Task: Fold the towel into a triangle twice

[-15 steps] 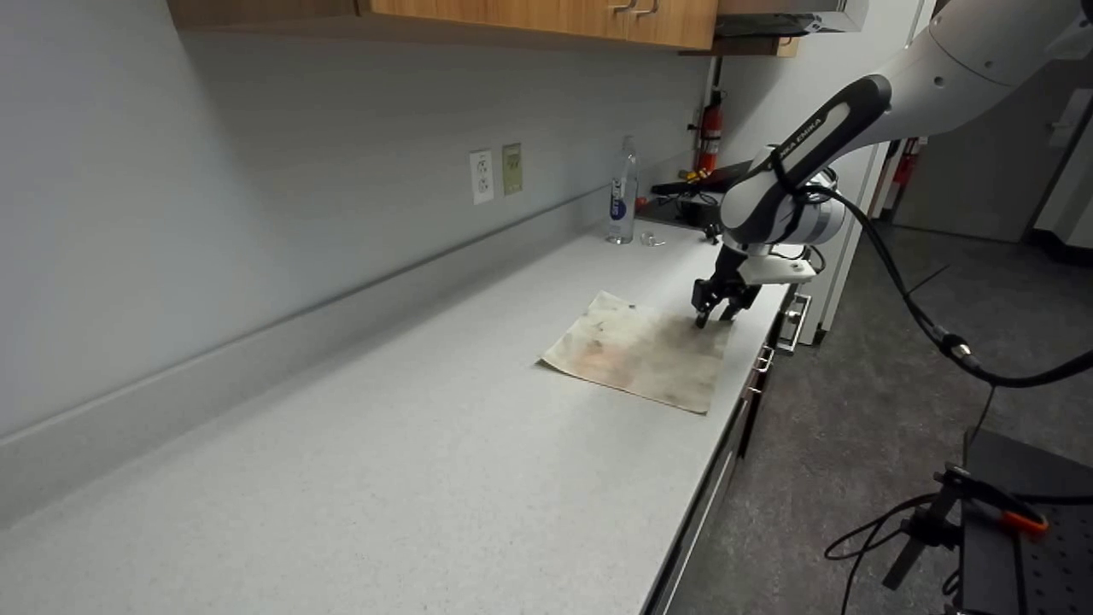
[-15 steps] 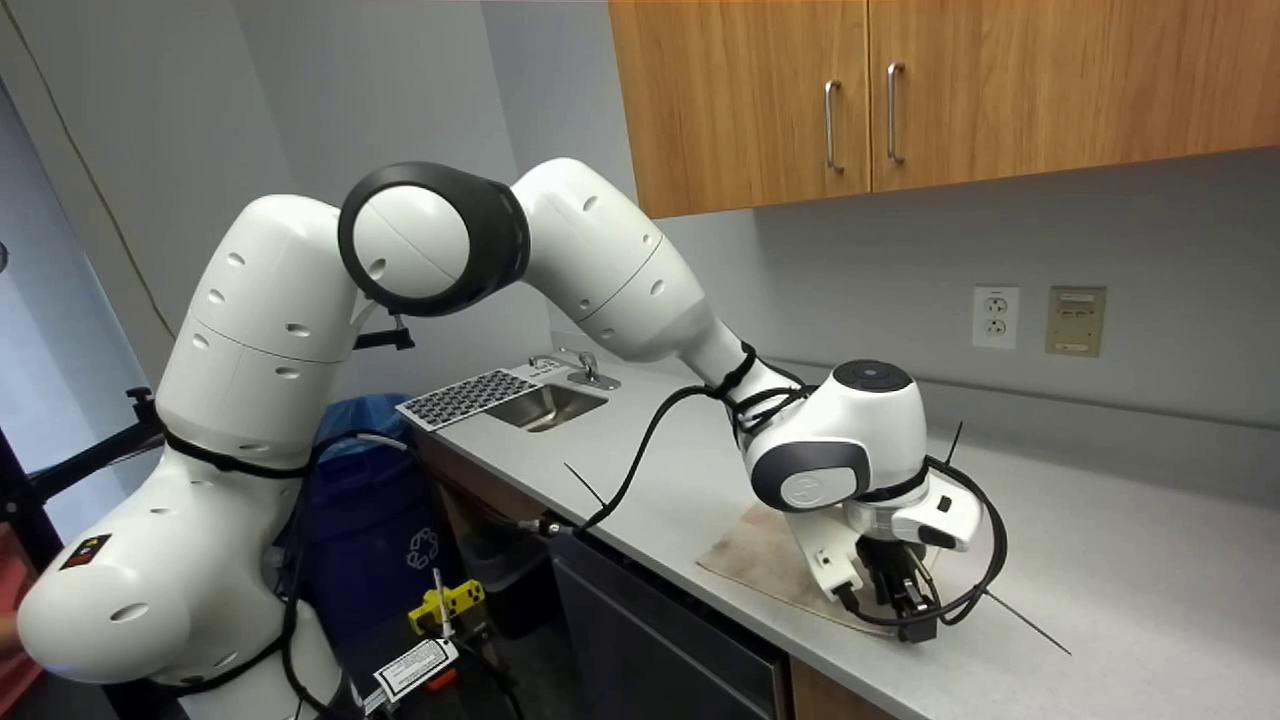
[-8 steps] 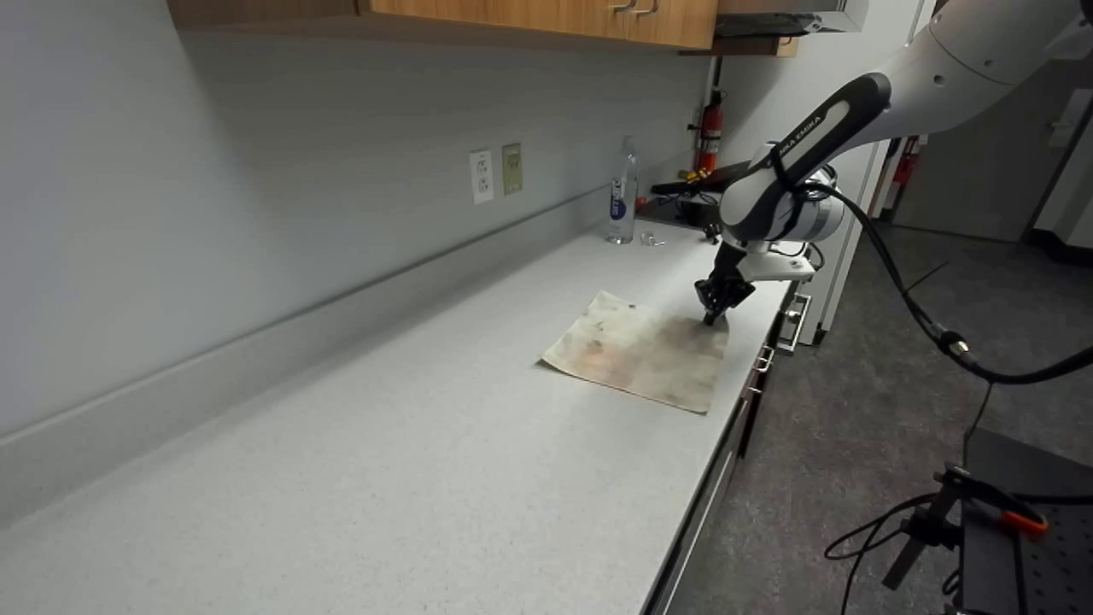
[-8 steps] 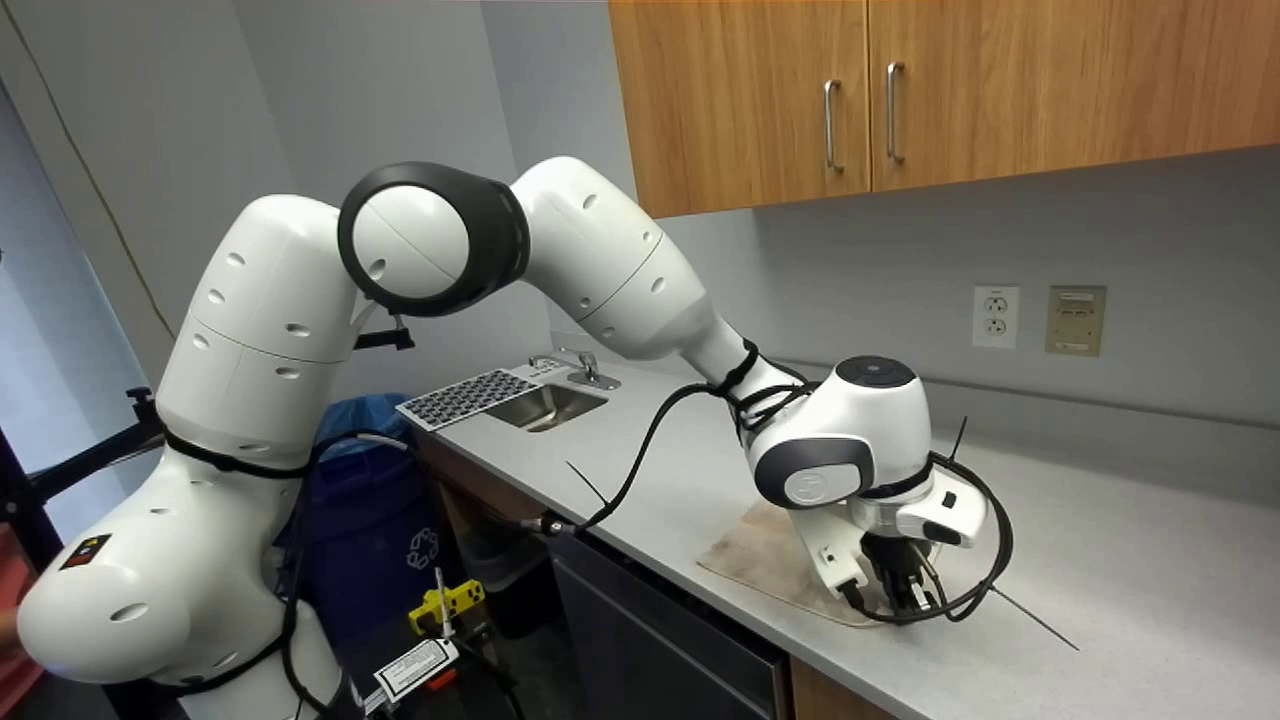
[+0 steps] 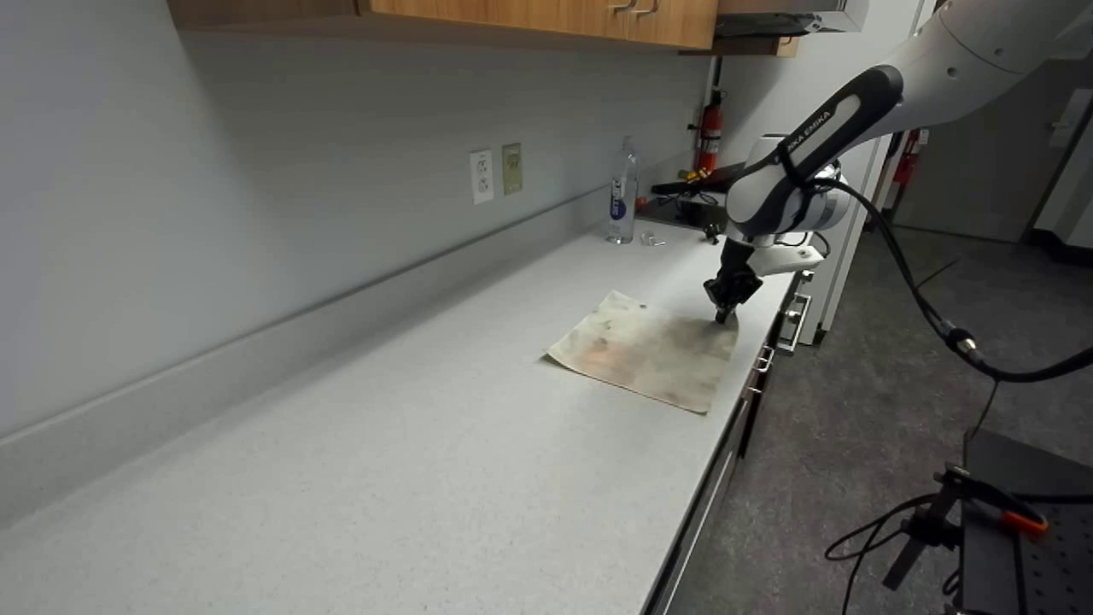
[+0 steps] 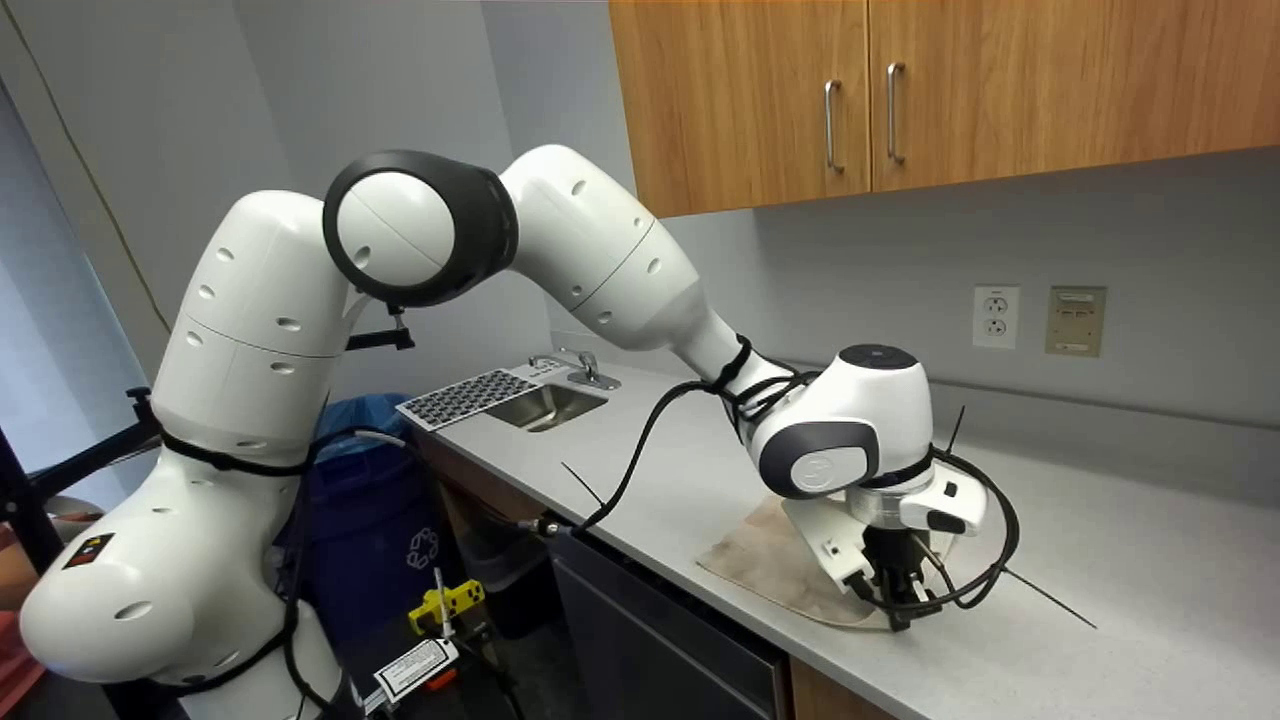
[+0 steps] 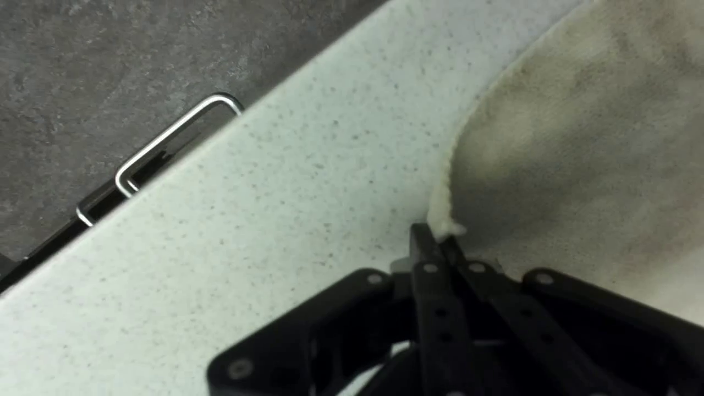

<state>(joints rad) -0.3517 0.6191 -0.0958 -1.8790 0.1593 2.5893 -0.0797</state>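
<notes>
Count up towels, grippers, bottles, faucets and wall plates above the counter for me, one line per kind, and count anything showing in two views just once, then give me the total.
Towel: 1
Gripper: 1
Bottle: 1
Faucet: 1
Wall plates: 2
Total: 6

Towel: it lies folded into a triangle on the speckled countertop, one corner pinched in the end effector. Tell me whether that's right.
Not folded: in an exterior view the towel is spread out, four-sided. The rest stands: it lies on the speckled countertop, one corner pinched in the end effector, as the wrist view shows.
</notes>
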